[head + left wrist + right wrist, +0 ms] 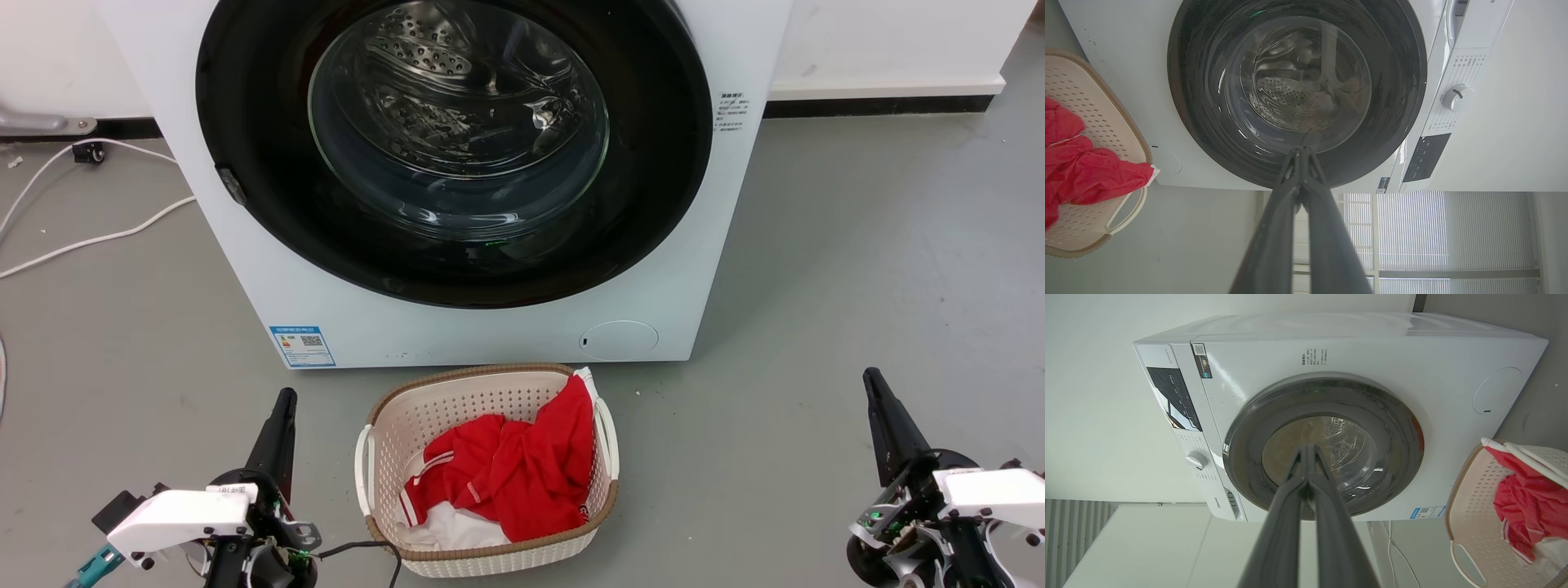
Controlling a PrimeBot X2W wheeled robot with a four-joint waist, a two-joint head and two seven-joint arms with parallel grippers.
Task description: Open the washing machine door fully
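Left fingers (276, 433): pressed together, holding nothing, low at the robot's left, tips pointing toward the machine. In the left wrist view their tips line up with the black rim of the door, without contact.

Right fingers (888, 425): pressed together, holding nothing, low at the robot's right. In the right wrist view their tips line up with the glass window.

Laundry basket (384, 425): beige, on the floor (857, 269) between the two pairs of fingers, just before the machine; contains a red garment (522, 474) over a white one (449, 531).

Washing machine door (457, 139): round, glossy black, clear bowl window; shut flush against the front, ahead of both pairs of fingers and well apart from them. Small dark tab (231, 184) on its left edge.

Washing machine (245, 278): white; blue label (302, 346) and round cap (618, 340) low on its front.

White cables (82, 237): on the floor, left of the machine.
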